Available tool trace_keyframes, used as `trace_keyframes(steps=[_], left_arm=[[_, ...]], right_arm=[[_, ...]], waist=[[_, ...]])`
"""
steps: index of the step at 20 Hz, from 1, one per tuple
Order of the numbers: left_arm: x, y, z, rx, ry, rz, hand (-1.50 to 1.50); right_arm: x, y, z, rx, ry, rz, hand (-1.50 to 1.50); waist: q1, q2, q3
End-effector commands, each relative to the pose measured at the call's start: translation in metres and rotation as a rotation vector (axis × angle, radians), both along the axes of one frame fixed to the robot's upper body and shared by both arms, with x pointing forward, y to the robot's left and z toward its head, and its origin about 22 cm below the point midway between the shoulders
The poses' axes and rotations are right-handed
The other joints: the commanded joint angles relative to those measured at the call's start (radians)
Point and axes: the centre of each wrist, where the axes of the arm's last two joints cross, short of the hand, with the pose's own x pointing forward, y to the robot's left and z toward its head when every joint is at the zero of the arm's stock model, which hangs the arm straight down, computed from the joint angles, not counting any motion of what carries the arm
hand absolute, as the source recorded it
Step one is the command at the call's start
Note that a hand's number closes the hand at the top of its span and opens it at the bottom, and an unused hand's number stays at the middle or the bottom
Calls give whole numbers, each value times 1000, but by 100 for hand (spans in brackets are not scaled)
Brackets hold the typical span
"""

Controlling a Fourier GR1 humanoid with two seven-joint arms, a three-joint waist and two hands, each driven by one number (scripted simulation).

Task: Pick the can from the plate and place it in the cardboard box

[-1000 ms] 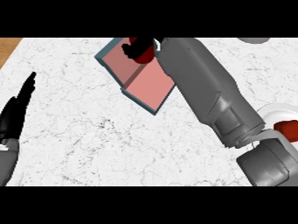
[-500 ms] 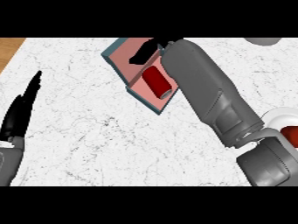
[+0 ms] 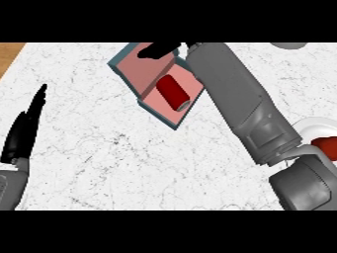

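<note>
Inside the single cardboard box [image 3: 137,69] lies one can [image 3: 173,93]; one plate [image 3: 312,129] sits apart.

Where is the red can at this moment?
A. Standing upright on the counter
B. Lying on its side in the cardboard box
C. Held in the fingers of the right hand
B: the can lies on its side inside the cardboard box, apart from the right hand.

plate [image 3: 313,129] mostly under the right forearm [image 3: 236,99], right side cut by the frame. red thing [image 3: 330,147] on it half covered, can't tell what it is. cardboard box [image 3: 136,71]: right wall and far corner hidden by the arm and right hand [image 3: 160,49]. grey object [image 3: 291,45] top right clipped.
</note>
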Motion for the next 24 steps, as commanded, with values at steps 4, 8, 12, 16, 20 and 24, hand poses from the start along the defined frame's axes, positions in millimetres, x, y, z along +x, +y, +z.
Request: trace_keyframes(steps=[4,8,12,16,20,24], left_arm=[[-9,31,18,4,-3,40,0],[-14,43,1,3,14,65,0],[-6,38,13,8,-4,53,0],[-14,17,-5,-7,17,51,0],[-20,35,-1,-13,23,82,0],[-8,22,13,-9,4,71,0]], right_arm=[[13,-45,10,200,-4,10,-150],[18,-84,-7,227,-7,-31,-150],[23,-146,1,199,19,-80,-150],[19,-198,-3,205,18,-96,-150],[8,-244,-19,148,13,-84,-150],[0,-280,-12,101,44,-36,-150]], waist=[[-36,-13,1],[-57,-11,1],[-61,-10,1],[-62,-11,2],[-72,-15,2],[-65,-10,3]])
